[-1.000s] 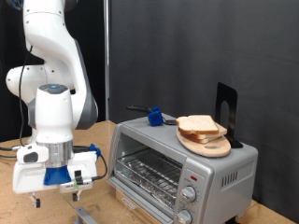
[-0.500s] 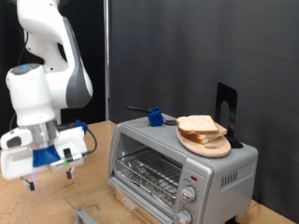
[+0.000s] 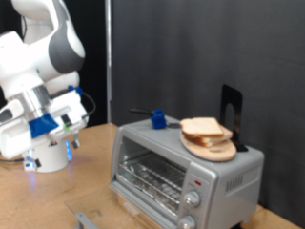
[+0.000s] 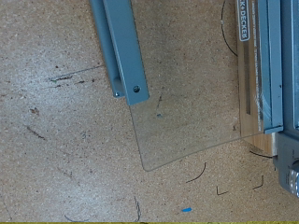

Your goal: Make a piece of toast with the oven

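silver oven, one, door open; toast slices, two, stacked on top; gripper far left, aperture unclear

Pale toast slices lie stacked atop the silver oven, whose door seems open
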`<move>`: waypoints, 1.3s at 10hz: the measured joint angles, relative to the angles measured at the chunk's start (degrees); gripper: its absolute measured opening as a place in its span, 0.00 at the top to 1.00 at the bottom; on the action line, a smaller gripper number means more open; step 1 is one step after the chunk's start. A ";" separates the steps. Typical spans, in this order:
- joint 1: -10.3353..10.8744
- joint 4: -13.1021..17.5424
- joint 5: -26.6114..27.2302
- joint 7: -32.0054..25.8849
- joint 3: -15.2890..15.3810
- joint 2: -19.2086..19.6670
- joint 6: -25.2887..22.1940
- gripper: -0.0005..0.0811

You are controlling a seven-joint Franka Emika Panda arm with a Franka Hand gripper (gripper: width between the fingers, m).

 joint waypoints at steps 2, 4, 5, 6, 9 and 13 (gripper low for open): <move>0.12 -0.03 -0.13 -0.49 0.08 0.14 -0.36 0.01; 1.86 1.83 3.26 -3.76 0.44 -0.71 -3.88 0.01; 2.86 2.83 5.43 -5.93 0.69 -1.64 -5.42 0.01; 3.81 3.47 5.76 -7.91 1.04 -2.67 -6.41 0.01; 4.84 5.90 -1.78 -7.68 4.45 -5.51 -11.29 0.01; 6.20 6.34 3.16 -10.86 5.24 -6.52 -12.48 0.01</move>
